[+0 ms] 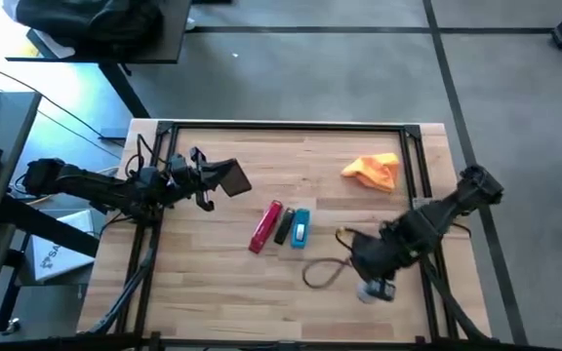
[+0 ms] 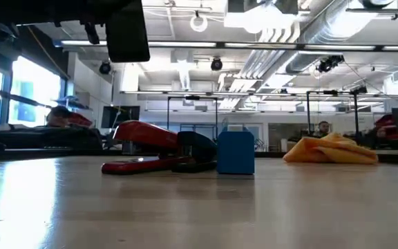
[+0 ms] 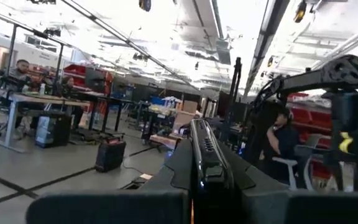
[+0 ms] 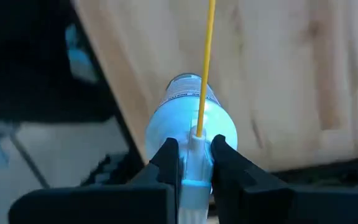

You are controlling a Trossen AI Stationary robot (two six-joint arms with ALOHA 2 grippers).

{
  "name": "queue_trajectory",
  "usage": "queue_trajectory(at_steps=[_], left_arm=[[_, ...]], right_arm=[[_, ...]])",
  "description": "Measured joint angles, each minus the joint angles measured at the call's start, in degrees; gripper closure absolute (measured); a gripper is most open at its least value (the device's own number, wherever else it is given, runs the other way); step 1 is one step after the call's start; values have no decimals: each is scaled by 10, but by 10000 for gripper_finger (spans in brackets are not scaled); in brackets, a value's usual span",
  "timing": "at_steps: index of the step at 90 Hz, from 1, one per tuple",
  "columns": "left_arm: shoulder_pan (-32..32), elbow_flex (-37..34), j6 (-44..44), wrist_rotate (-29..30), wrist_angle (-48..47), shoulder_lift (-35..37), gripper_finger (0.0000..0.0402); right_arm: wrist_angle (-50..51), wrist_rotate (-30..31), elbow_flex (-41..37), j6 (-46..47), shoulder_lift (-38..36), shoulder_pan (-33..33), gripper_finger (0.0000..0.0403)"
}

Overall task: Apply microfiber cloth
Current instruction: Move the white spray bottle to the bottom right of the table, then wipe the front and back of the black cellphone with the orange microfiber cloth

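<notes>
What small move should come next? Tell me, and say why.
Probably set the spray bottle down: the right gripper is shut on it near the table's front edge, while the orange cloth lies untouched farther back. The left gripper waits at left.

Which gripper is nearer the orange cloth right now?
Right. The right gripper holds the spray bottle at the table's near edge, below the cloth; the left gripper sits across the table.

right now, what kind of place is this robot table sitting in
Probably an open-plan robotics lab or workshop. Exposed ceiling ducts and strip lights run overhead, other desks with seated people fill the concrete floor, and red storage bins line the back. The light wooden table has a black metal frame.
</notes>
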State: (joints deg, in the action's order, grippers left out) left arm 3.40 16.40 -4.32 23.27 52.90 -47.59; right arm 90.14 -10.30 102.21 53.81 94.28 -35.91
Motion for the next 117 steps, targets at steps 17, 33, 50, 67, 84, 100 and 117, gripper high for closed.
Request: queue_trajectory(at_steps=[17, 33, 50, 67, 84, 100, 117], left_arm=[[0, 0, 0, 1, 1, 0, 393], [0, 0, 0, 0, 0, 0, 393], [0, 0, -1, -1, 0, 0, 393], [0, 0, -6, -2, 0, 0, 393], [0, 0, -6, -2, -1, 0, 393], [0, 0, -6, 0, 0, 0, 393], [0, 0, -6, 0, -1, 0, 393]], right_arm=[[-1, 4, 0, 83, -2, -61, 376], [-1, 27, 0, 162, -2, -115, 376], [-1, 100, 0, 211, 3, -144, 361], [-1, 108, 0, 196, 26, -145, 357], [-1, 107, 0, 208, 41, -145, 357], [-1, 108, 0, 208, 45, -137, 316], [-1, 105, 0, 202, 44, -121, 267]])
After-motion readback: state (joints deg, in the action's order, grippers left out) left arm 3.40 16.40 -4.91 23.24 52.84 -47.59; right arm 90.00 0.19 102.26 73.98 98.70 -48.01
